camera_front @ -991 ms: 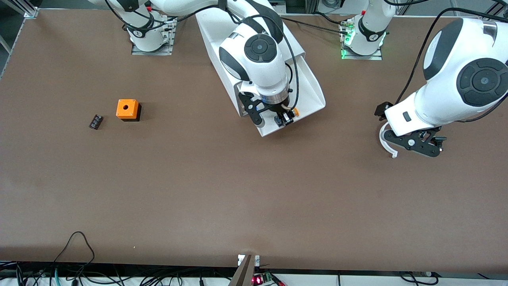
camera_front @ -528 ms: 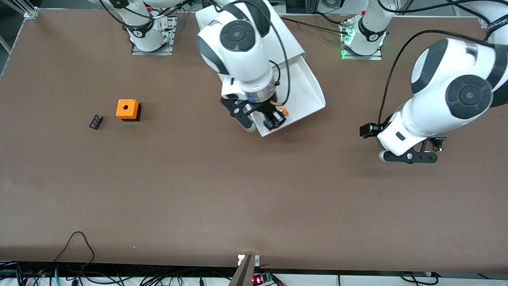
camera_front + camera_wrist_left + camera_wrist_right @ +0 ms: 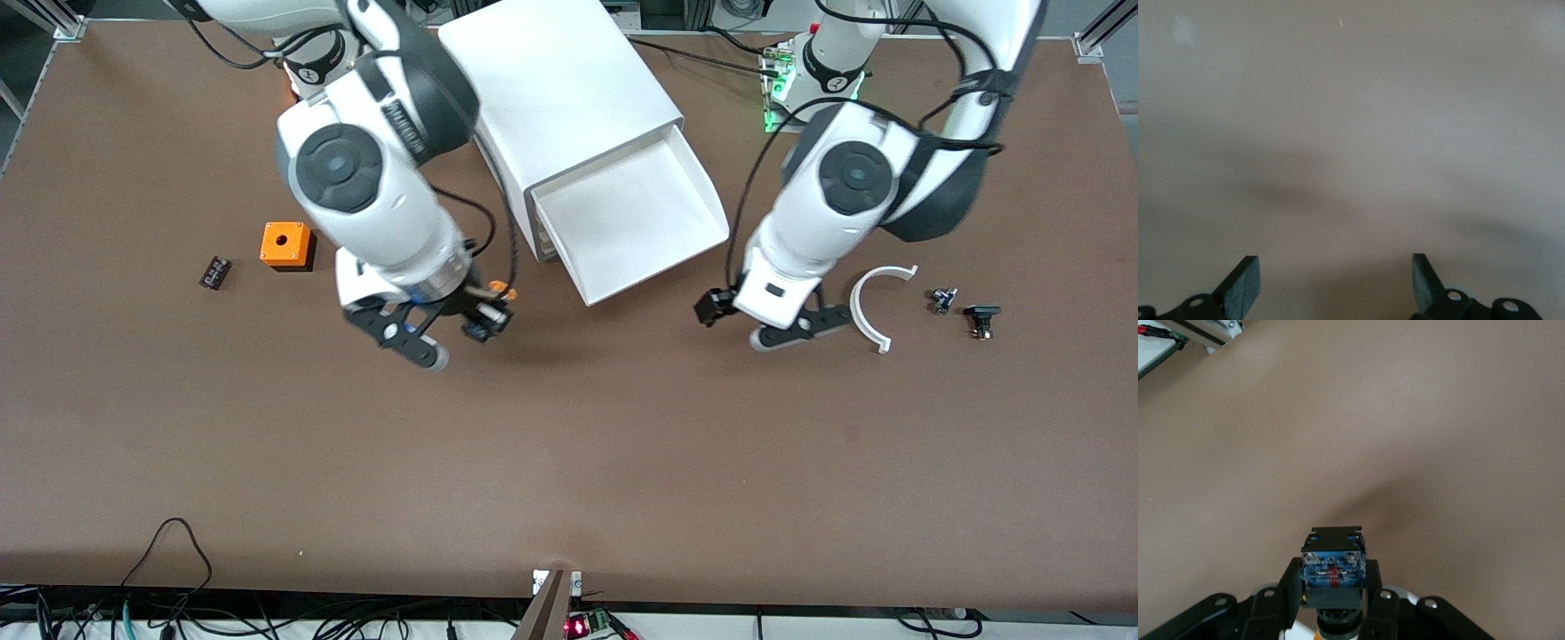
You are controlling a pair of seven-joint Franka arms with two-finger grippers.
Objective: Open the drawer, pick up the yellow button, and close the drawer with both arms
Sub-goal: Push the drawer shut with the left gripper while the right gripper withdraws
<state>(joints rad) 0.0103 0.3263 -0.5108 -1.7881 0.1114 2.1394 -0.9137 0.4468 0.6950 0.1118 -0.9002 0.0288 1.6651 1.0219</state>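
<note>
The top drawer (image 3: 633,216) of the white cabinet (image 3: 560,84) stands pulled out, and its tray shows nothing inside. My right gripper (image 3: 480,322) is shut on the button (image 3: 491,307), whose orange cap points toward the drawer. It holds the button over bare table between the orange cube and the drawer. In the right wrist view the button's black body (image 3: 1333,565) sits clamped between the fingers of my right gripper (image 3: 1333,590). My left gripper (image 3: 781,332) is high over the table beside the drawer's front corner. It is open and empty in the left wrist view (image 3: 1335,281).
An orange cube with a hole (image 3: 286,244) and a small black part (image 3: 214,272) lie toward the right arm's end. A white curved piece (image 3: 876,307) and two small dark parts (image 3: 941,300) (image 3: 981,318) lie toward the left arm's end.
My right gripper has carried the button out of the drawer toward the orange cube. My left arm has swung in toward the drawer, uncovering the white curved piece.
</note>
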